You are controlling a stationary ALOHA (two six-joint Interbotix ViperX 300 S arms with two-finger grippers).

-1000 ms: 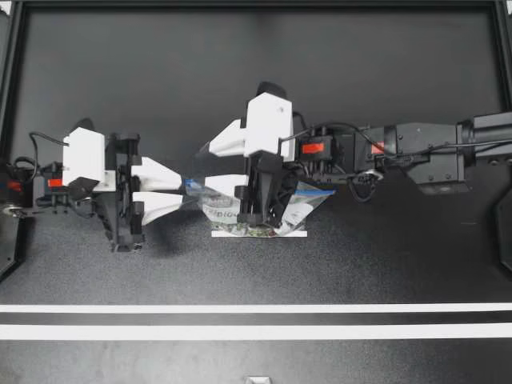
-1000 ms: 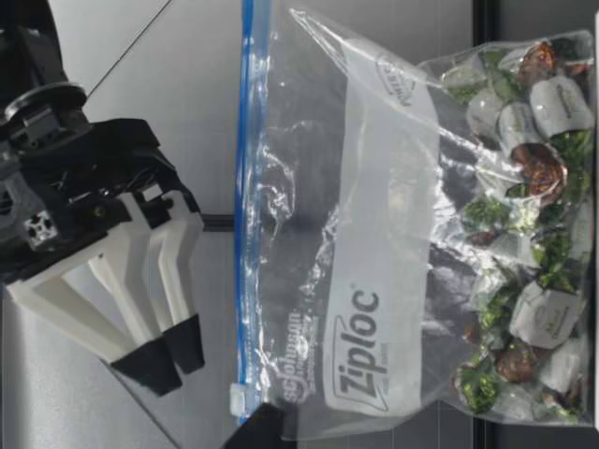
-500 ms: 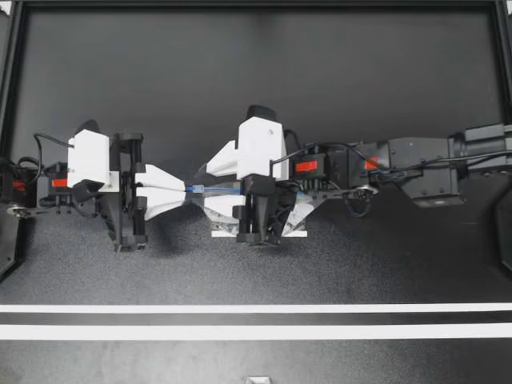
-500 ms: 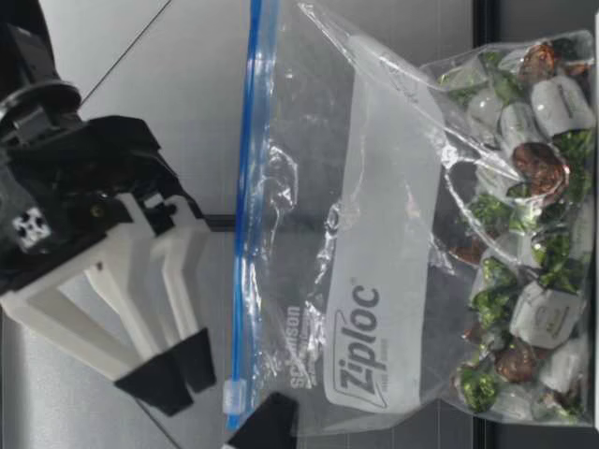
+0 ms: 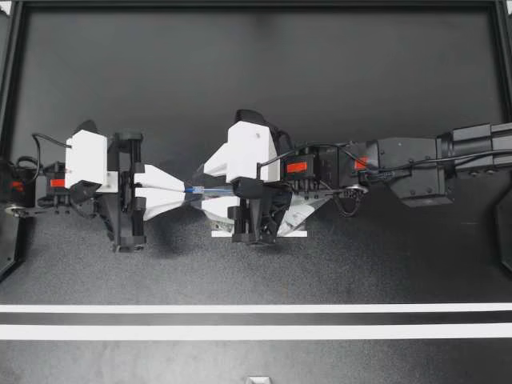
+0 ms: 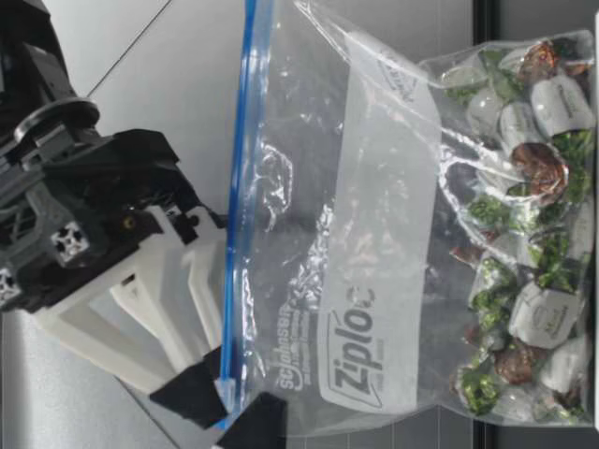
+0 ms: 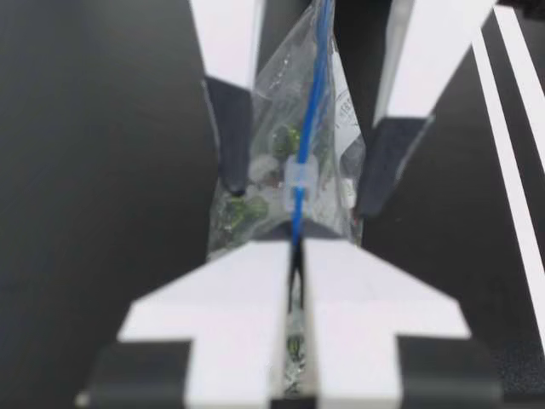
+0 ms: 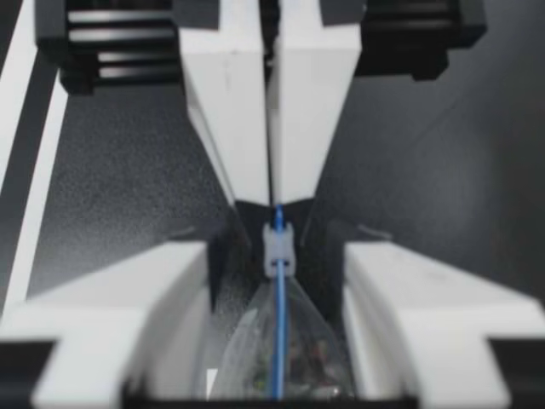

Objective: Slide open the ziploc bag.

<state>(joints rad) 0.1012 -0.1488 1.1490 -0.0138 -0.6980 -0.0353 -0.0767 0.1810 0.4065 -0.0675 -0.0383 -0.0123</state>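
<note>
A clear ziploc bag point(image 5: 302, 210) of wrapped candies point(image 6: 524, 187) hangs upright, with its blue zip strip point(image 6: 245, 140) along the top. My left gripper point(image 5: 189, 190) is shut on the bag's top corner at the strip's end, as the left wrist view shows point(image 7: 294, 256). The pale slider point(image 7: 300, 175) sits just ahead of that grip. My right gripper point(image 5: 205, 190) comes in from the other side and stands open, its black pads point(image 7: 230, 128) straddling the slider point(image 8: 277, 243) without touching it. In the low view the right gripper point(image 6: 211, 383) is level with the zip strip.
The black table point(image 5: 256, 80) lies under both arms. Two white tape lines point(image 5: 256, 308) run across the front. A black frame point(image 5: 8, 80) borders the table at the sides and back.
My left gripper has shut on the bag's corner. My right arm has moved left, bringing its open fingers around the slider.
</note>
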